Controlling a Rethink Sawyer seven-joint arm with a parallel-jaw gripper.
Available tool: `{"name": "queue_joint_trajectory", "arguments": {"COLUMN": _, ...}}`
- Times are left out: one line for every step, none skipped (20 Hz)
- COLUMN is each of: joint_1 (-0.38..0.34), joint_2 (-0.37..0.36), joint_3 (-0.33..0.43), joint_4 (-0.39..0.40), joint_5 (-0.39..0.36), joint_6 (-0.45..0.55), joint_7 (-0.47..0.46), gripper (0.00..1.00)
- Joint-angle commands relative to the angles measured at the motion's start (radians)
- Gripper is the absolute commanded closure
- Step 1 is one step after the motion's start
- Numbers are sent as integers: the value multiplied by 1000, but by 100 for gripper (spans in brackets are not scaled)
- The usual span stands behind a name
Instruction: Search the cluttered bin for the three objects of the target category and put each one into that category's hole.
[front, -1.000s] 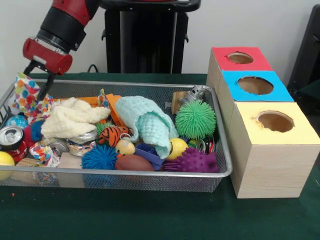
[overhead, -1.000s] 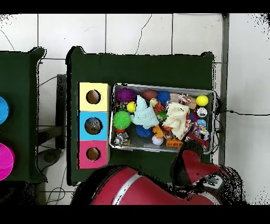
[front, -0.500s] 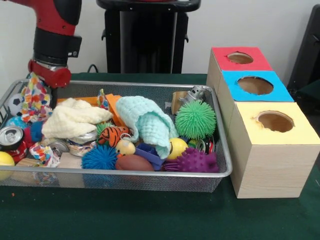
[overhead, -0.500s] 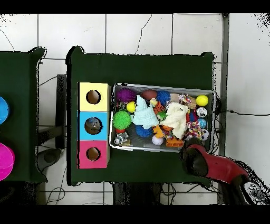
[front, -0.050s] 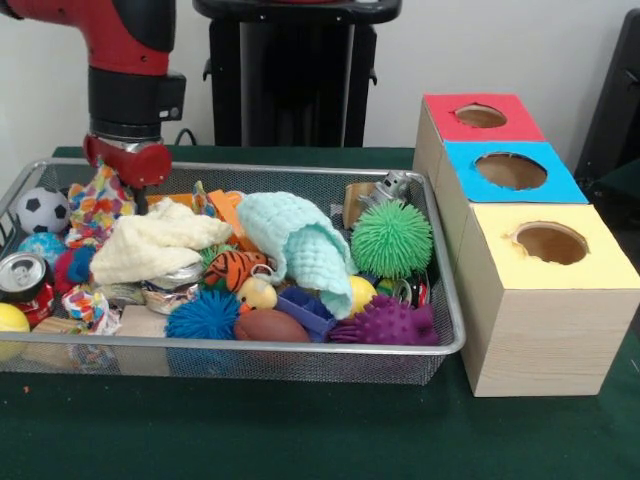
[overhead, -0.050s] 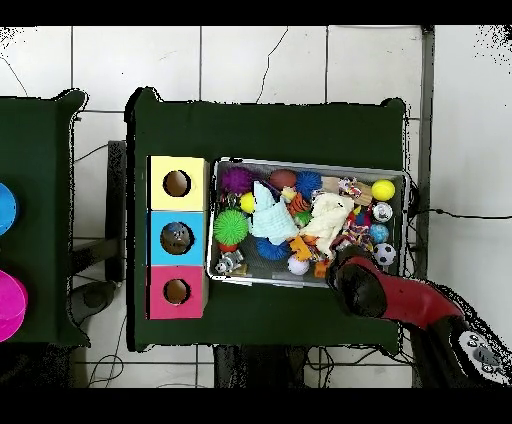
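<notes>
I have the gripper (front, -0.050s: 133, 178) down over the wire basket (front, -0.050s: 300, 352) at the end farthest from the three boxes (front, -0.050s: 520, 230), right beside the confetti-patterned cloth (front, -0.050s: 98, 200), though whether the claw is clamped or loose I cannot tell. In the basket a cream cloth (front, -0.050s: 155, 245) and a mint cloth (front, -0.050s: 298, 245) lie over the middle of the heap, covering part of the toys. A soccer ball (front, -0.050s: 42, 209), a crushed can (front, -0.050s: 22, 278), a green spiky ball (front, -0.050s: 391, 238) and a purple spiky ball (front, -0.050s: 385, 322) crowd around them.
</notes>
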Motion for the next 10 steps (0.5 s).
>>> {"name": "queue_joint_trajectory", "arguments": {"joint_1": 127, "joint_2": -51, "joint_3": 94, "joint_4": 18, "joint_5": 24, "joint_6": 146, "joint_7": -2, "gripper": 0}}
{"name": "queue_joint_trajectory", "arguments": {"joint_1": 135, "joint_2": -54, "joint_3": 75, "joint_4": 11, "joint_5": 32, "joint_6": 168, "joint_7": -2, "gripper": 0}}
{"name": "queue_joint_trajectory", "arguments": {"joint_1": 125, "joint_2": -48, "joint_3": 72, "joint_4": 3, "joint_5": 34, "joint_6": 184, "joint_7": -9, "gripper": 0}}
{"name": "queue_joint_trajectory", "arguments": {"joint_1": 121, "joint_2": -46, "joint_3": 73, "joint_4": 1, "joint_5": 36, "joint_6": 186, "joint_7": -8, "gripper": 0}}
{"name": "queue_joint_trajectory", "arguments": {"joint_1": 112, "joint_2": -32, "joint_3": 79, "joint_4": -9, "joint_5": 31, "joint_6": 163, "joint_7": -3, "gripper": 0}}
{"name": "queue_joint_trajectory", "arguments": {"joint_1": 110, "joint_2": -32, "joint_3": 85, "joint_4": -13, "joint_5": 28, "joint_6": 139, "joint_7": 3, "gripper": 0}}
{"name": "queue_joint_trajectory", "arguments": {"joint_1": 92, "joint_2": -17, "joint_3": 119, "joint_4": -22, "joint_5": 5, "joint_6": 58, "joint_7": 10, "gripper": 0}}
{"name": "queue_joint_trajectory", "arguments": {"joint_1": 95, "joint_2": -16, "joint_3": 124, "joint_4": -45, "joint_5": -23, "joint_6": 8, "joint_7": 3, "gripper": 0}}
{"name": "queue_joint_trajectory", "arguments": {"joint_1": 99, "joint_2": -15, "joint_3": 130, "joint_4": -68, "joint_5": -51, "joint_6": -41, "joint_7": -4, "gripper": 0}}
{"name": "queue_joint_trajectory", "arguments": {"joint_1": 82, "joint_2": -14, "joint_3": 162, "joint_4": -79, "joint_5": -69, "joint_6": -52, "joint_7": -19, "gripper": 0}}
